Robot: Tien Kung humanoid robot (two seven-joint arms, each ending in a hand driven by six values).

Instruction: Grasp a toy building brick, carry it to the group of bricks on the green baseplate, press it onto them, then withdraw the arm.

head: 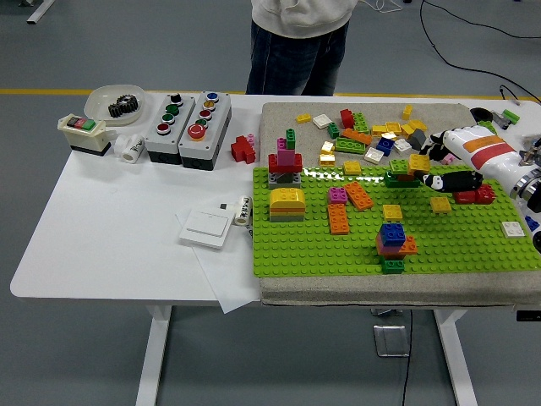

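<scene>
Head view: right hand (448, 169) fingers pinching a yellow brick (419, 162) at 2 o'clock; carry step, next lower onto the green baseplate (321, 249) bricks.

Left of the two grey button boxes (188, 123) sit a white bowl (103, 100) holding a black gear (123, 105) and a beige switch (82, 133); a white wall switch (205, 228) lies nearer.

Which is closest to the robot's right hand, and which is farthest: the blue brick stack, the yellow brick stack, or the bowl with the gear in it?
Measured from the right hand, in the head view:
1. The blue brick stack, on the green baseplate, below-left of the hand.
2. The yellow brick stack, near the baseplate's left edge.
3. The bowl with the gear, at the table's far left corner.
</scene>
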